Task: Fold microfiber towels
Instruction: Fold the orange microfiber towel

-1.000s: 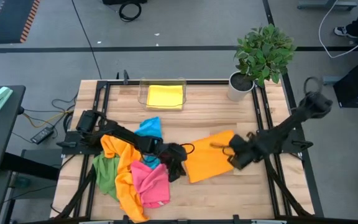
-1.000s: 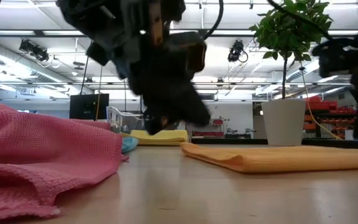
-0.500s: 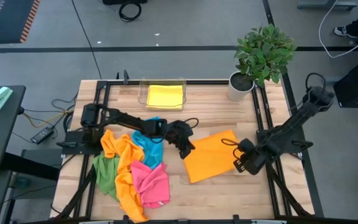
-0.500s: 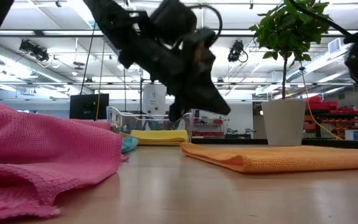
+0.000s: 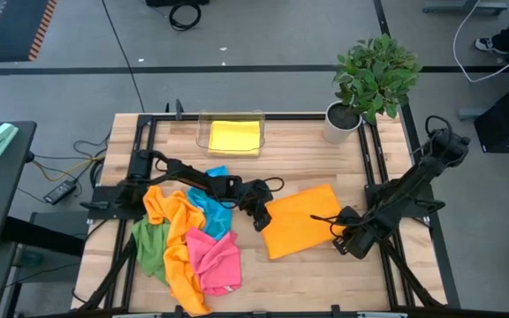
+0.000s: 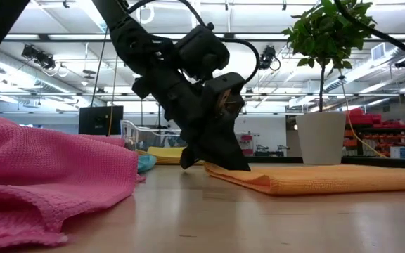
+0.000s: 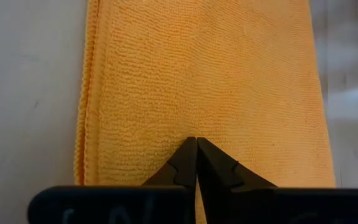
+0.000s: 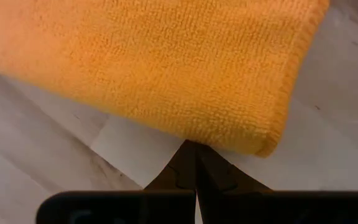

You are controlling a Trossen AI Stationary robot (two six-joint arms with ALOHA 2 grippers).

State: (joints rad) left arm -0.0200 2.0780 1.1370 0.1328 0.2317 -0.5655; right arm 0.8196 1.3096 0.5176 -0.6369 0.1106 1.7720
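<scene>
Your folded orange microfiber towel [image 5: 300, 221] lies flat on the wooden slat table [image 5: 325, 159], between the two arms. The left gripper [image 5: 260, 218] sits at the towel's left edge with its fingers pressed together; its wrist view shows the closed tips resting on the terry surface, gripping nothing. The right gripper [image 5: 350, 244] is low by the towel's near right corner, fingers likewise clenched and empty, tips just off the hem.

Risks from here:
- With the left tips bearing on the cloth, any sideways drag would likely ruck the top layer and undo the fold.
- The right tips are close to the corner; a sweep inward could flip it.
- The loose heap of unfolded pink, orange, green and blue towels [image 5: 188, 243] lies just beside the left arm; the arm could snag it when it swings back.

One yellow folded towel [image 5: 234, 136] rests in the clear plastic tray [image 5: 203, 132] at the far edge, with a potted green plant in a white pot [image 5: 369, 84] at the far right.

No brand, label or writing is legible anywhere.
</scene>
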